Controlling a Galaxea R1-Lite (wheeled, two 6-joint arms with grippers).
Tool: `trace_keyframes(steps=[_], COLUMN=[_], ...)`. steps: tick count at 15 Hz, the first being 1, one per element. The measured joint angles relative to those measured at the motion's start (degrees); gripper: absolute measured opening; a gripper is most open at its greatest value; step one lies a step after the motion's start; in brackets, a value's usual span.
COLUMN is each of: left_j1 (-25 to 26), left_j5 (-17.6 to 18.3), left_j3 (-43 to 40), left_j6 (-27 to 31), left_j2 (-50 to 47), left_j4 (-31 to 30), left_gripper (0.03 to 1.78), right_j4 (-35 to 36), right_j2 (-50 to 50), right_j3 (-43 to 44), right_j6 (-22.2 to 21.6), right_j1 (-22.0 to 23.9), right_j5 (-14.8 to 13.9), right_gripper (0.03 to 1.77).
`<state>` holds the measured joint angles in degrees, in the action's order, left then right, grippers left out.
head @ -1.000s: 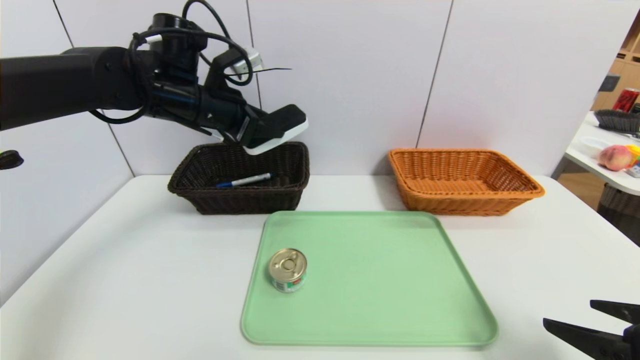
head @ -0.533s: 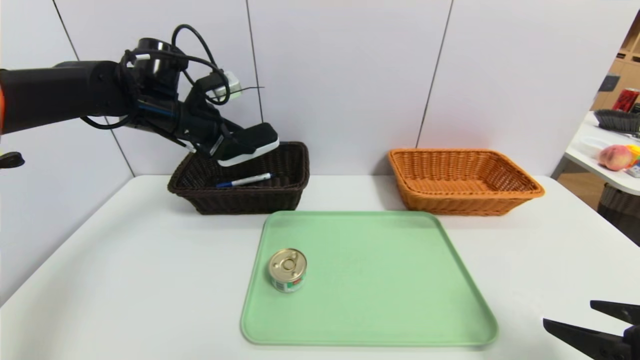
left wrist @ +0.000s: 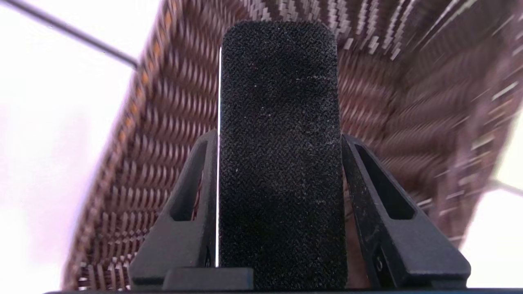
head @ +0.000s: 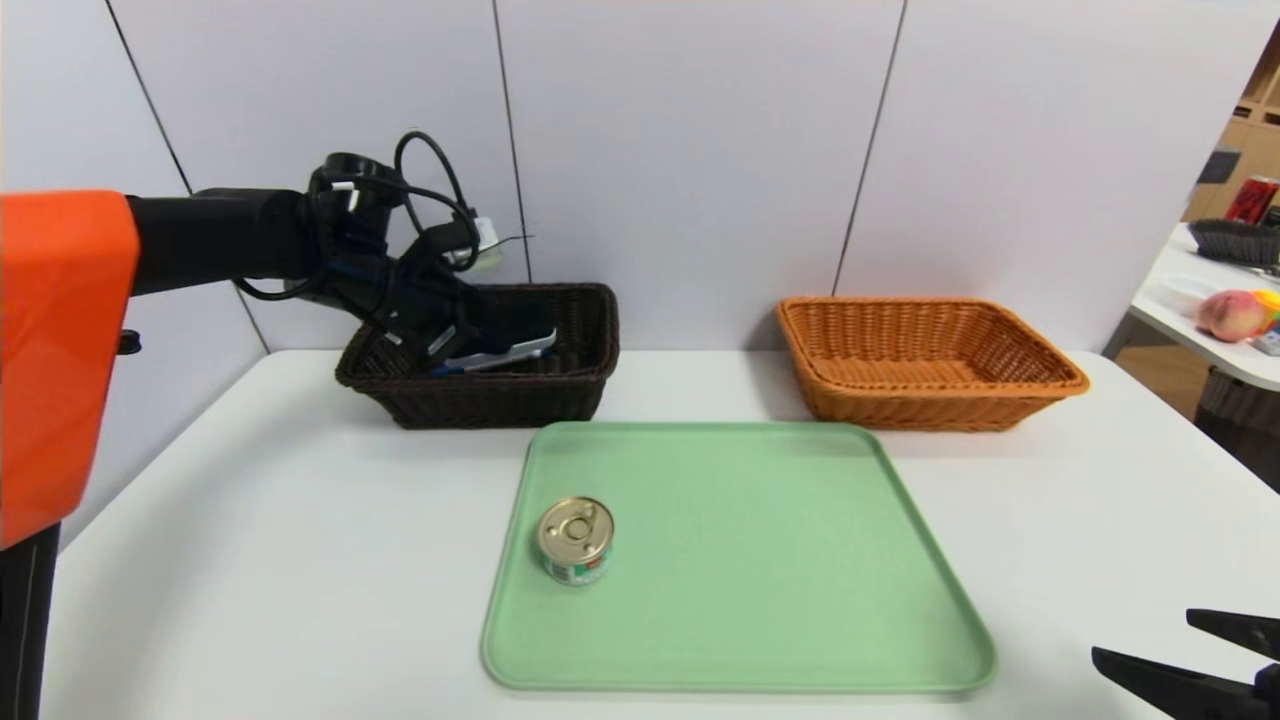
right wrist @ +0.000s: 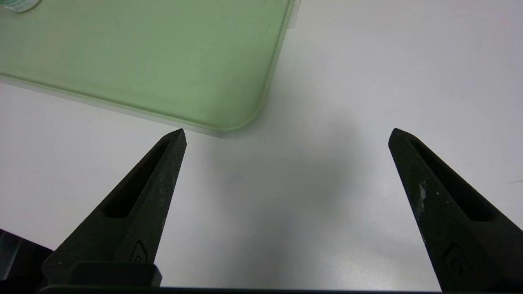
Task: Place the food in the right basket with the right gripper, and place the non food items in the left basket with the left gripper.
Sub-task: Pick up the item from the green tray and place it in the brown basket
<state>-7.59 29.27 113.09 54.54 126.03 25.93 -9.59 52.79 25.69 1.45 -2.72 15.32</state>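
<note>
From the head view I see my left gripper [head: 490,345] down inside the dark basket [head: 480,395], clamped on an eraser [head: 505,350] (pen [head: 447,368] beneath); the can [head: 576,540] sits on the tray [head: 760,560].

Left wrist: fingers [left wrist: 188,212] pinch the eraser [left wrist: 280,155].

Right wrist: gripper [right wrist: 286,136] spread wide over the table [right wrist: 367,61].

White surface [head: 300,520] backed by pale grey panelled wall [head: 700,150] with dark seams. At 3 o'clock: second white table [head: 1200,320] holding a peach [head: 1228,313], red can [head: 1252,199], dark basket [head: 1235,240].

dk brown wicker basket [head: 480,395], orange wicker basket [head: 930,390], green tray [head: 740,600], gold-top can [head: 576,540]
</note>
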Motion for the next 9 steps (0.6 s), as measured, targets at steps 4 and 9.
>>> trace_keyframes(steps=[4,9], left_j1=[-0.09,-0.11], left_j5=[-0.17,-0.52], left_j3=[0.11,0.11], left_j6=[0.11,-0.35], left_j2=[1.82,2.34], left_j4=[-0.39,-1.55], left_gripper=[0.93,0.93], right_j4=[-0.05,-0.02], right_j2=[-0.44,-0.5], right_j3=[-0.02,-0.02], right_j6=[0.0,0.04], right_j1=[0.0,-0.09], right_j5=[0.11,0.2], right_gripper=[1.71,1.71])
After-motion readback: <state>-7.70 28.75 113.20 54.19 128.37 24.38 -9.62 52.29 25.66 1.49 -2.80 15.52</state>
